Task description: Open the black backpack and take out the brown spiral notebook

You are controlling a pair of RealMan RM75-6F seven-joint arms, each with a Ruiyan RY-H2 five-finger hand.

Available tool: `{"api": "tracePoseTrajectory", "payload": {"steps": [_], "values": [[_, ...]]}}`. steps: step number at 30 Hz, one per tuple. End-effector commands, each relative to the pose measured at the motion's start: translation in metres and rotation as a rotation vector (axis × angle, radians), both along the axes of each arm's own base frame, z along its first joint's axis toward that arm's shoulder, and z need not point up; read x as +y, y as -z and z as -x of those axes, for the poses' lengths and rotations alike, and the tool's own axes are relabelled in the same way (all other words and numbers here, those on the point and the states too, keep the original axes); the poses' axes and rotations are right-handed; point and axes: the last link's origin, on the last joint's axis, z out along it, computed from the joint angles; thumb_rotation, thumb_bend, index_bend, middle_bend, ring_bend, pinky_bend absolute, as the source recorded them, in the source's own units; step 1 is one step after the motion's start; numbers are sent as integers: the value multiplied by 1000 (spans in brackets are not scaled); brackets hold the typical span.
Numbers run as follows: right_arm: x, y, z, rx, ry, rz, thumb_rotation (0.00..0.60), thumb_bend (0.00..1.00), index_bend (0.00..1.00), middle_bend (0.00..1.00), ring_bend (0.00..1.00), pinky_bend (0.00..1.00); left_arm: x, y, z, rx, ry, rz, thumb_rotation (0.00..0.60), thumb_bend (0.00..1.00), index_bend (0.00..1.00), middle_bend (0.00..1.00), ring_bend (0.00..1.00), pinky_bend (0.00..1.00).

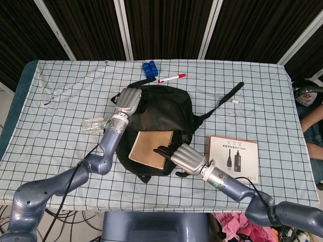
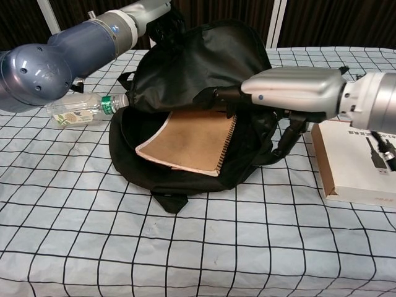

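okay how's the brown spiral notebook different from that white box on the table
The brown spiral notebook is plain kraft brown and lies inside the open black backpack; the white cardboard box is printed with a cable picture and sits flat on the checked tablecloth. The notebook lies angled; the box sits squarer. Both are flat rectangles.

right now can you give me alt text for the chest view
A black backpack lies open on a checked tablecloth, a brown spiral notebook showing inside. The left hand holds the flap up; the right hand reaches over the notebook.
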Motion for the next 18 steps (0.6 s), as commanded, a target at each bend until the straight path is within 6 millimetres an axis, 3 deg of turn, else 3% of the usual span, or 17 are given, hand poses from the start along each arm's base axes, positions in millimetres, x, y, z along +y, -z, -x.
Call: {"api": "tracePoseTrajectory", "payload": {"steps": [1, 18], "values": [[-5, 10, -3, 14, -12, 16, 600, 167, 0, 114, 237, 180, 3, -3, 2, -2, -12, 0, 600, 422, 611, 651, 466, 372], [-31, 27, 5, 95, -39, 109, 600, 160, 2, 115, 238, 180, 12, 0, 5, -2, -46, 42, 600, 418, 609, 644, 457, 371]]}}
